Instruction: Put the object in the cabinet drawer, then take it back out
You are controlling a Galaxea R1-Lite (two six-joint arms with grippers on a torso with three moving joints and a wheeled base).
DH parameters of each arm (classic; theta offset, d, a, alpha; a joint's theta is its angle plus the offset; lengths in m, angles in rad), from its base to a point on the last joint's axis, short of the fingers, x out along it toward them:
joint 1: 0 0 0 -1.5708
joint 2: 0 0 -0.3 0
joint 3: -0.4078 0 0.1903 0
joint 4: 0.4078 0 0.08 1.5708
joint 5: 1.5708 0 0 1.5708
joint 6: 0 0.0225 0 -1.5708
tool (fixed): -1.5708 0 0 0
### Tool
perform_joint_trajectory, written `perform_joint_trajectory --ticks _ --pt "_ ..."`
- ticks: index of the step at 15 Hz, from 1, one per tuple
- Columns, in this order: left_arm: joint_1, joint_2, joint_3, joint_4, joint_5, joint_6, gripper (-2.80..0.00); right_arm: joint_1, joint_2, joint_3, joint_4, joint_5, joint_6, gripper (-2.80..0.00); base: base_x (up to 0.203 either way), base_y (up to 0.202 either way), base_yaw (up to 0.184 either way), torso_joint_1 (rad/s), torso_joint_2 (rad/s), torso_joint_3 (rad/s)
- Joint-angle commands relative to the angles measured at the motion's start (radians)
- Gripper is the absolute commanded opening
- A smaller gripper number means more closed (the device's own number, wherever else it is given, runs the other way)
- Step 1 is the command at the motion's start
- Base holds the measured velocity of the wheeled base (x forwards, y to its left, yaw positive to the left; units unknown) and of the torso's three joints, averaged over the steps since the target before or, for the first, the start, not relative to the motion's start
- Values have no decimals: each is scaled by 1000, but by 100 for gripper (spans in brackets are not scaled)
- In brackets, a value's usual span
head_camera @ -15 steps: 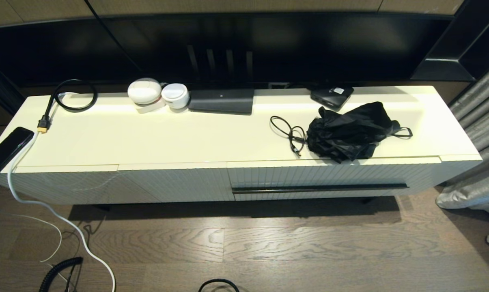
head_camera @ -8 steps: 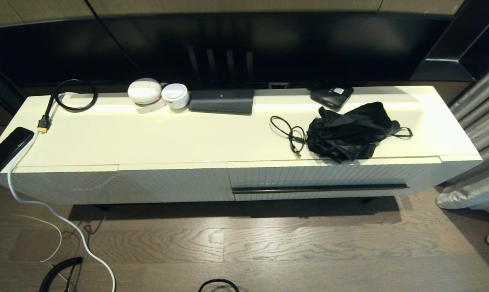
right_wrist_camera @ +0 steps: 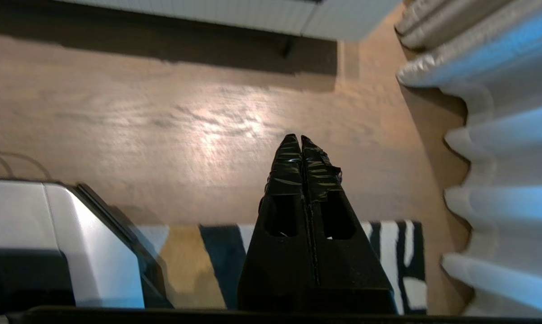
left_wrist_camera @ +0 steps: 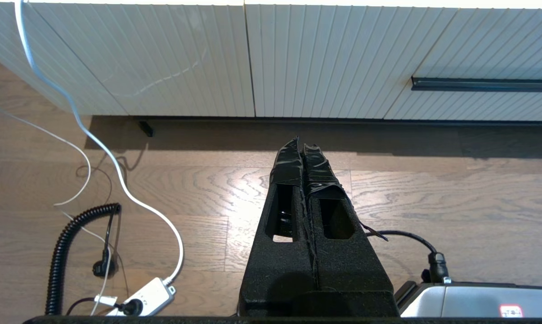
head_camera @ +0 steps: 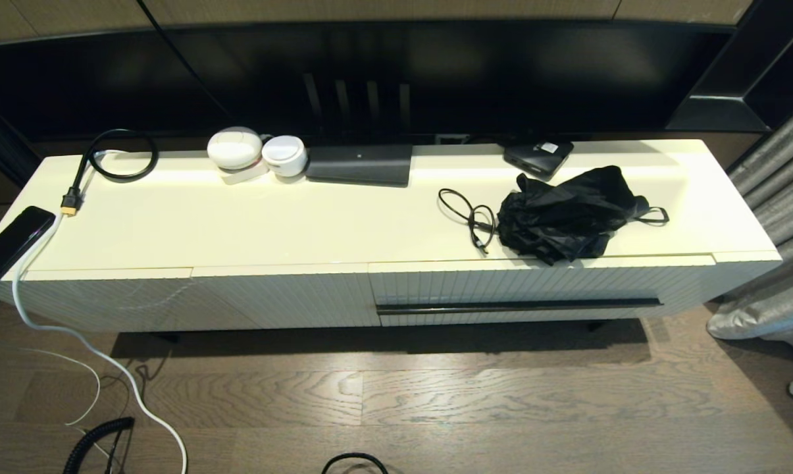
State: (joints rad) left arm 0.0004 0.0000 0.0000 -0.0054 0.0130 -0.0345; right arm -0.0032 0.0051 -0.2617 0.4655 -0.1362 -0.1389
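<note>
Drawer (head_camera: 541,289) shut, handle (head_camera: 518,305) untouched; nothing of the task begun. Black bag (head_camera: 567,214), the likely object, slumped on the surface (head_camera: 271,224) above that drawer, well ahead of both sets of fingers. Left gripper (left_wrist_camera: 301,148) low over the floor (left_wrist_camera: 432,189), fingers pressed together, drawer front ahead and to one side. Right gripper (right_wrist_camera: 301,143) likewise closed and empty, curtain (right_wrist_camera: 500,135) close alongside. Loose black cable (head_camera: 472,220) touching the bag, apt to snag a lift. Phone (head_camera: 11,243) and white cable (head_camera: 74,336) far off.
</note>
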Motion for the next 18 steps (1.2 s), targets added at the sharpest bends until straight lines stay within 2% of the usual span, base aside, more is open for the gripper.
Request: perform_joint_trajectory --ticks 1,4,6,7,11,18 --pt "0 0 0 -1 1 -1 -280 0 -6 35 -71 17 0 -280 0 0 0 0 0 0" --pt "1 0 2 -1 1 -1 -280 0 -6 160 -296 58 1 -280 0 0 0 0 0 0" --pt "1 0 0 -1 1 -1 -280 0 -5 245 -491 122 4 -280 0 0 0 0 0 0" --pt "0 0 2 -1 1 -1 -280 0 -5 263 -528 146 7 -280 0 0 0 0 0 0" --pt "1 0 0 -1 1 -1 -280 0 -8 262 -473 134 104 -280 0 0 0 0 0 0" --pt "1 0 0 -1 1 -1 -280 0 -8 260 -470 130 119 -280 0 0 0 0 0 0"
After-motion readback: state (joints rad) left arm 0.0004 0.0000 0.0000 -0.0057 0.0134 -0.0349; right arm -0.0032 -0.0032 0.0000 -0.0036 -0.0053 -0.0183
